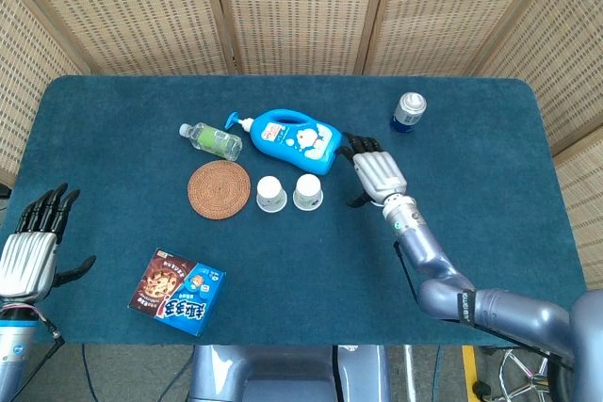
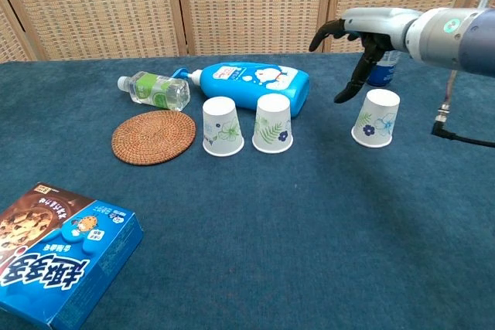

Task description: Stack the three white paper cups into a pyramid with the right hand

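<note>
Your right hand [image 2: 357,52] hangs empty, fingers apart, above and just left of the third paper cup [image 2: 376,118], not yet placed to grasp it. The two base cups [image 2: 222,126] [image 2: 273,123] stand inverted side by side on the surface [image 2: 309,222], ready to carry it. Your left hand [image 1: 30,247] rests open.

Two upside-down paper cups [image 2: 223,126] [image 2: 273,123] stand side by side mid-surface [image 1: 490,185], just in front of the pump bottle [image 1: 290,136] lying on its side. Third cup [image 2: 376,117] stands well apart to their right. Right hand [image 2: 357,44] hovers above the gap between the middle and third cup, fingers spread, holding nothing. Woven coaster [image 1: 219,189] lies left of the cups; small water bottle [image 1: 212,140] lies behind it, beside the pump nozzle. Can [image 1: 408,111] stands far back right. Snack box [image 1: 177,292] lies near the front left. Left hand [image 1: 28,251] sits off the front-left edge, fingers apart.
</note>
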Robot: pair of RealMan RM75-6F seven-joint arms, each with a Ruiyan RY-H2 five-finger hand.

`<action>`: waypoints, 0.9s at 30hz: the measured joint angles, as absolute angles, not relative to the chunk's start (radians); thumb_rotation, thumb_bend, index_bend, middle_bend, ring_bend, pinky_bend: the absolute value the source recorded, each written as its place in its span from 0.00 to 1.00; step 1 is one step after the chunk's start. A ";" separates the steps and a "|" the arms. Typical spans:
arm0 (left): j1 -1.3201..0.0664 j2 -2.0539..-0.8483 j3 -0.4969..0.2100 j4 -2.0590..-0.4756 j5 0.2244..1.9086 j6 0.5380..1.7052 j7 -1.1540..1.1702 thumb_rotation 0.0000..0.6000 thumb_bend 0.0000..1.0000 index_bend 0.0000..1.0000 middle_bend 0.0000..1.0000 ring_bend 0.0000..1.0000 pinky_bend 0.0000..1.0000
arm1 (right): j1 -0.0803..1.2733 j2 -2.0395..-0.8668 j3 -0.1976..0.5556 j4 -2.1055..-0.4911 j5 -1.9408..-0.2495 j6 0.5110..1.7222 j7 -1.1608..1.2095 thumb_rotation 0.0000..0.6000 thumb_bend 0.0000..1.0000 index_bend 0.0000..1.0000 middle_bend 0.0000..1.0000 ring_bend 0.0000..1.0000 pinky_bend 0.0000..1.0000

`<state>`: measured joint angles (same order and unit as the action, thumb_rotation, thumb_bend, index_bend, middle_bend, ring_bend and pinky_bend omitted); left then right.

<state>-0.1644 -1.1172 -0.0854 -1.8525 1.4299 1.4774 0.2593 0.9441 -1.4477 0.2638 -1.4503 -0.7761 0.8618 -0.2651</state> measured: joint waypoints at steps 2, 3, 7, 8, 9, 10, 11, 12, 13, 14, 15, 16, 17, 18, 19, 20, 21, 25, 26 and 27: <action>-0.164 -1.116 -0.084 -1.854 1.434 1.478 0.259 1.00 0.23 0.05 0.00 0.00 0.08 | 0.931 -1.430 0.260 -1.461 -0.763 0.869 -0.270 1.00 0.15 0.22 0.00 0.00 0.05; -0.164 -1.116 -0.083 -1.854 1.437 1.478 0.259 1.00 0.23 0.05 0.00 0.00 0.08 | 0.926 -1.424 0.258 -1.462 -0.759 0.871 -0.271 1.00 0.15 0.22 0.00 0.00 0.05; -0.164 -1.117 -0.083 -1.856 1.443 1.480 0.263 1.00 0.23 0.05 0.00 0.00 0.08 | 0.910 -1.410 0.251 -1.449 -0.743 0.872 -0.268 1.00 0.15 0.22 0.00 0.00 0.05; -0.165 -1.118 -0.083 -1.856 1.443 1.480 0.265 1.00 0.23 0.05 0.00 0.00 0.08 | 0.905 -1.407 0.249 -1.439 -0.737 0.868 -0.265 1.00 0.15 0.22 0.00 0.00 0.05; -0.165 -1.118 -0.083 -1.856 1.444 1.480 0.267 1.00 0.23 0.05 0.00 0.00 0.08 | 0.902 -1.406 0.248 -1.431 -0.732 0.864 -0.261 1.00 0.15 0.22 0.00 0.00 0.05; -0.165 -1.119 -0.082 -1.856 1.445 1.479 0.270 1.00 0.23 0.05 0.00 0.00 0.08 | 0.899 -1.405 0.246 -1.423 -0.729 0.859 -0.257 1.00 0.15 0.22 0.00 0.00 0.05; -0.165 -1.120 -0.082 -1.856 1.445 1.479 0.273 1.00 0.23 0.05 0.00 0.00 0.08 | 0.895 -1.405 0.244 -1.410 -0.726 0.853 -0.251 1.00 0.15 0.22 0.00 0.00 0.05; -0.166 -1.122 -0.082 -1.856 1.445 1.478 0.278 1.00 0.23 0.05 0.00 0.00 0.08 | 0.892 -1.406 0.242 -1.398 -0.725 0.847 -0.246 1.00 0.15 0.22 0.00 0.00 0.05; -0.166 -1.123 -0.082 -1.857 1.445 1.478 0.282 1.00 0.23 0.05 0.00 0.00 0.08 | 0.890 -1.407 0.241 -1.386 -0.724 0.840 -0.241 1.00 0.15 0.22 0.00 0.00 0.05; -0.166 -1.125 -0.082 -1.857 1.445 1.479 0.286 1.00 0.23 0.05 0.00 0.00 0.08 | 0.888 -1.410 0.239 -1.366 -0.722 0.830 -0.234 1.00 0.15 0.22 0.00 0.00 0.05; -0.166 -1.126 -0.082 -1.857 1.446 1.480 0.291 1.00 0.23 0.05 0.00 0.00 0.08 | 0.886 -1.413 0.238 -1.351 -0.721 0.821 -0.228 1.00 0.15 0.22 0.00 0.00 0.05; -0.166 -1.128 -0.083 -1.858 1.447 1.482 0.294 1.00 0.23 0.05 0.00 0.00 0.08 | 0.885 -1.417 0.237 -1.335 -0.721 0.811 -0.221 1.00 0.15 0.23 0.00 0.00 0.05; -0.166 -1.129 -0.083 -1.858 1.448 1.484 0.296 1.00 0.23 0.05 0.00 0.00 0.08 | 0.883 -1.423 0.237 -1.312 -0.720 0.798 -0.211 1.00 0.15 0.23 0.00 0.00 0.05; -0.165 -1.131 -0.083 -1.858 1.449 1.487 0.300 1.00 0.23 0.05 0.00 0.00 0.08 | 0.882 -1.428 0.236 -1.295 -0.719 0.788 -0.204 1.00 0.15 0.23 0.00 0.00 0.05; -0.165 -1.132 -0.084 -1.857 1.449 1.487 0.303 1.00 0.23 0.05 0.00 0.00 0.08 | 0.881 -1.434 0.235 -1.276 -0.717 0.776 -0.198 1.00 0.15 0.23 0.00 0.00 0.05; -0.165 -1.135 -0.085 -1.856 1.449 1.487 0.306 1.00 0.23 0.05 0.00 0.00 0.08 | 0.880 -1.443 0.234 -1.248 -0.715 0.759 -0.189 1.00 0.15 0.23 0.00 0.00 0.05; -0.166 -1.137 -0.085 -1.854 1.448 1.487 0.309 1.00 0.23 0.05 0.00 0.00 0.08 | 0.880 -1.450 0.233 -1.226 -0.714 0.746 -0.182 1.00 0.15 0.23 0.00 0.00 0.05; -0.168 -1.143 -0.086 -1.851 1.442 1.483 0.320 1.00 0.23 0.05 0.00 0.00 0.08 | 0.879 -1.484 0.233 -1.143 -0.718 0.690 -0.145 1.00 0.15 0.23 0.00 0.00 0.05; -0.169 -1.144 -0.086 -1.850 1.439 1.480 0.323 1.00 0.23 0.05 0.00 0.00 0.08 | 0.879 -1.495 0.233 -1.123 -0.723 0.675 -0.135 1.00 0.15 0.24 0.00 0.00 0.05; -0.171 -1.147 -0.087 -1.850 1.437 1.477 0.328 1.00 0.23 0.05 0.00 0.00 0.08 | 0.879 -1.503 0.233 -1.109 -0.729 0.666 -0.126 1.00 0.15 0.24 0.00 0.00 0.05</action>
